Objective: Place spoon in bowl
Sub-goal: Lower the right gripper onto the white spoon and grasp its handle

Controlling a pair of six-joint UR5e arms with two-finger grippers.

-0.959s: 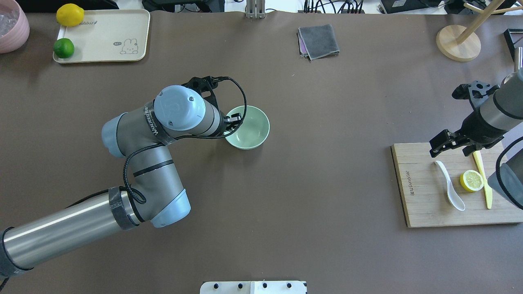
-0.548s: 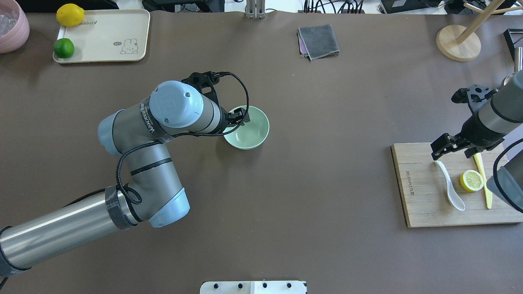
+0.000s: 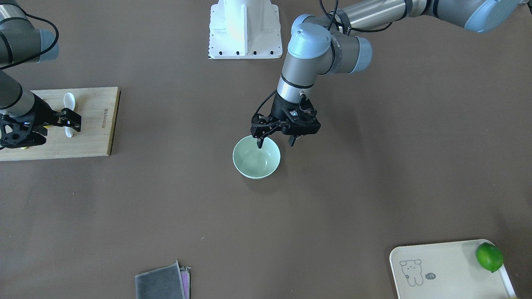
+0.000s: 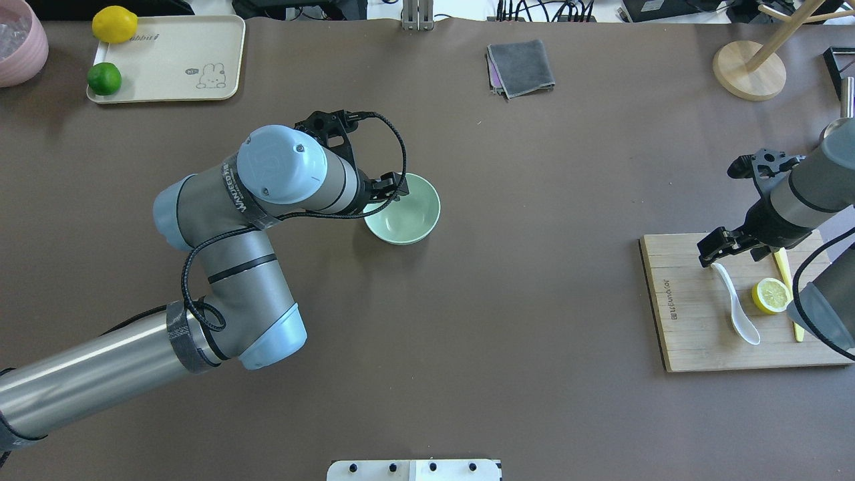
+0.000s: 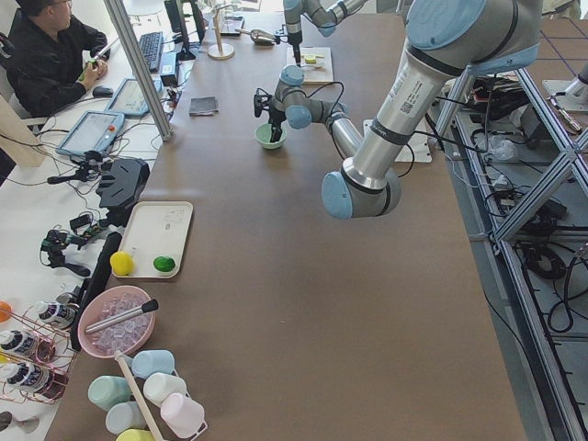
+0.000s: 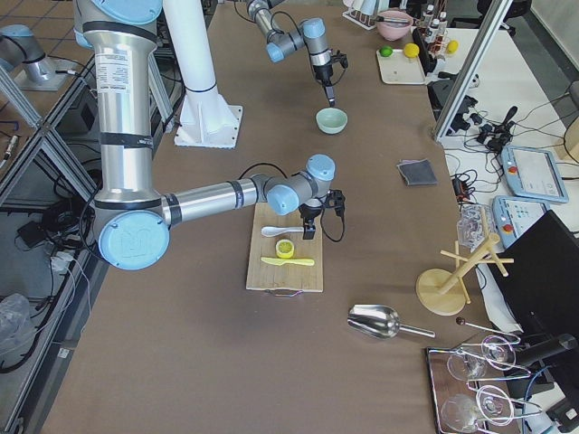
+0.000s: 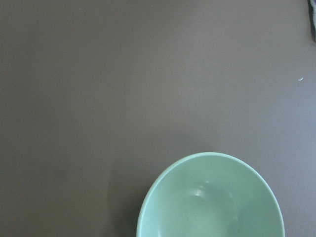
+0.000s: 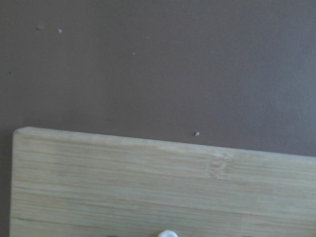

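The white spoon (image 4: 736, 306) lies on the bamboo cutting board (image 4: 688, 327), its handle pointing away from the robot. My right gripper (image 4: 735, 251) is open and hovers over the handle's tip, which peeks into the bottom edge of the right wrist view (image 8: 168, 233). The mint-green bowl (image 4: 407, 212) stands empty at mid-table. My left gripper (image 3: 276, 144) is open above the bowl's (image 3: 256, 160) left rim, one fingertip over the inside and one outside. The bowl (image 7: 212, 197) fills the bottom of the left wrist view.
A lemon half (image 4: 770, 295) and a yellow knife (image 4: 793, 300) lie beside the spoon. A cream tray (image 4: 180, 60) with a lime (image 4: 104, 78) and a lemon (image 4: 114, 24) sits far left, a grey cloth (image 4: 521, 67) far centre, a wooden stand (image 4: 748, 70) far right.
My right gripper has come down and shifted over the spoon's handle end. My left arm has shifted slightly, its gripper still at the bowl's rim. Spoon and bowl have not moved.
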